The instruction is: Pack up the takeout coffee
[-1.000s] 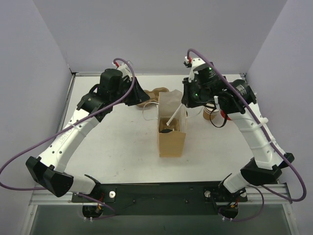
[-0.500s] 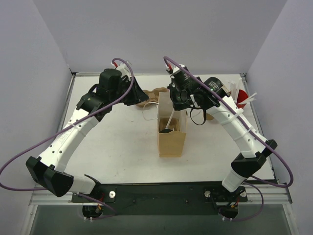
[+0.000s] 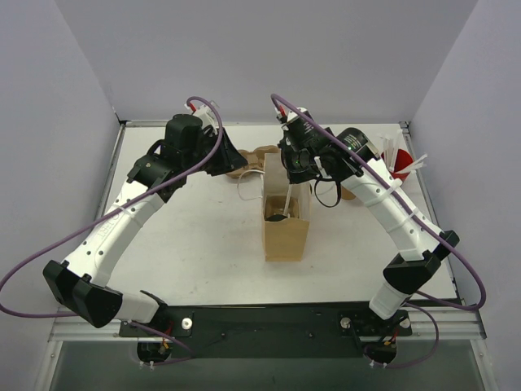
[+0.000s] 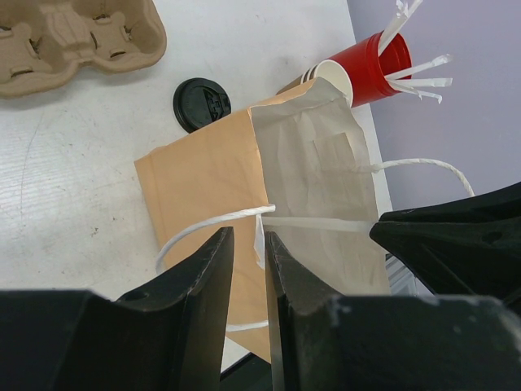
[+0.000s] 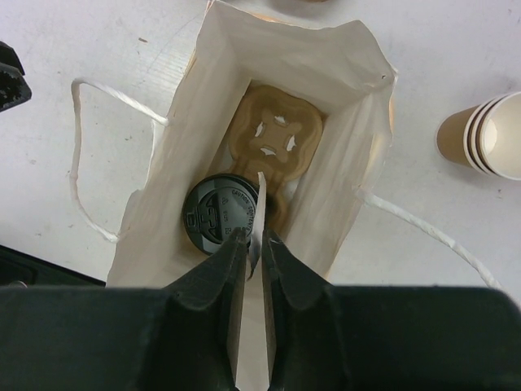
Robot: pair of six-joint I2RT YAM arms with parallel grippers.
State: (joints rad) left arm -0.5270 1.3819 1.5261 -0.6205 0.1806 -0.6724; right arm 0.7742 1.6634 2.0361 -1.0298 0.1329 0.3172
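The takeout coffee (image 5: 221, 213), a cup with a black lid, stands inside the open brown paper bag (image 5: 350, 175) on a pulp carrier (image 5: 277, 138). From above its lid (image 3: 279, 217) shows in the bag (image 3: 286, 236). My right gripper (image 5: 254, 238) hangs over the bag's mouth, shut on a thin white straw (image 5: 260, 195) that points down beside the lid. In the top view this gripper (image 3: 293, 181) is above the bag's far end. My left gripper (image 4: 247, 244) is part open and empty near the bag's rim where the white handle (image 4: 203, 228) is fixed, at the bag's left (image 3: 242, 173).
A red cup with white straws (image 3: 399, 167) stands at the far right. A stack of pale cups (image 5: 488, 134) is beside the bag. An empty pulp carrier (image 4: 73, 41) and a loose black lid (image 4: 201, 103) lie behind the bag. Walls close in three sides.
My right arm swung left, uncovering the red cup, and brought the straw over the bag's mouth. The straw now stands more upright. The left arm has not moved.
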